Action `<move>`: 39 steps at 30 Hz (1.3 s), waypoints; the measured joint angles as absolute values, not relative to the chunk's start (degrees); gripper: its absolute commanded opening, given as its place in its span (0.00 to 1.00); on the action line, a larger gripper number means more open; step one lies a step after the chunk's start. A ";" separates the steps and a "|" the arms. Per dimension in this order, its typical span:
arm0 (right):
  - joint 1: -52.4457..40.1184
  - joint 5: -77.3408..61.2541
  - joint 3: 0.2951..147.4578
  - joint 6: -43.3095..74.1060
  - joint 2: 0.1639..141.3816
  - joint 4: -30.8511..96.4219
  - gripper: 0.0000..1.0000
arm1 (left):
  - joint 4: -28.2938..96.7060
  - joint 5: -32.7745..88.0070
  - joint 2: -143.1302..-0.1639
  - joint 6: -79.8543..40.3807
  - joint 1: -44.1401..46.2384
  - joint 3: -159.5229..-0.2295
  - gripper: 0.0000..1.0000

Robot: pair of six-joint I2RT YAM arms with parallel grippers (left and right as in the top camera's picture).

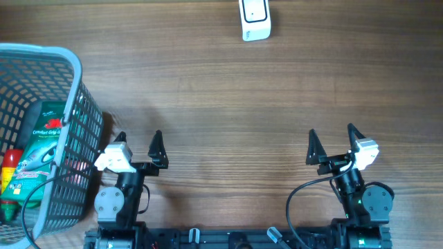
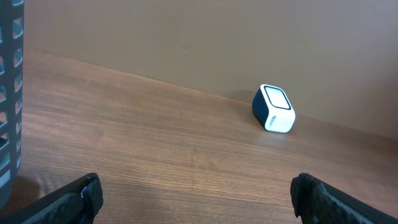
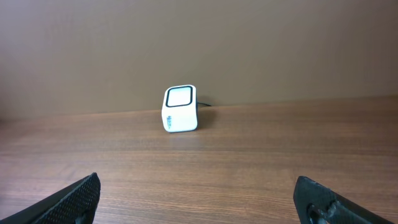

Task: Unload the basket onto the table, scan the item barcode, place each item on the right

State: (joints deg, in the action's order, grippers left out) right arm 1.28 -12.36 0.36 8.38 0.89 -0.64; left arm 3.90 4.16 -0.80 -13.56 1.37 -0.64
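Jaws, two pairs, gape; one scanner (image 1: 255,19), one basket (image 1: 38,50).

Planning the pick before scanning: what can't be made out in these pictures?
Overhead: basket contents cut by the left edge; its mesh wall partly screens the green package; no barcode shows.
Overhead: scanner cut by the top edge.
Left wrist: only a strip of basket wall; contents unseen.

I am reading only one label: white lettering saying "Comfort Grip" on the green package (image 1: 46,128) lying inside the basket (image 1: 41,50), whose plastic wall is cutting off the rest of the line. Well apart from the basket, the scanner (image 3: 180,109) is showing small blue marks too tiny for me to read.
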 measured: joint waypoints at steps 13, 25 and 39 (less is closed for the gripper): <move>1.26 -12.36 0.36 8.38 0.89 -0.64 1.00 | 4.36 4.62 -0.80 -13.56 1.37 -0.84 1.00; 1.26 -12.36 0.36 8.38 0.89 -0.64 1.00 | 17.85 5.10 -6.37 -13.10 1.37 -13.21 1.00; 1.26 -12.36 0.36 8.38 0.89 -0.64 1.00 | 28.16 11.25 -20.03 -12.91 1.37 -32.38 1.00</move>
State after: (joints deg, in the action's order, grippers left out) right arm 1.26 -12.36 0.36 8.38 0.89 -0.64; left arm 28.16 11.25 -20.03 -12.91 1.37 -32.38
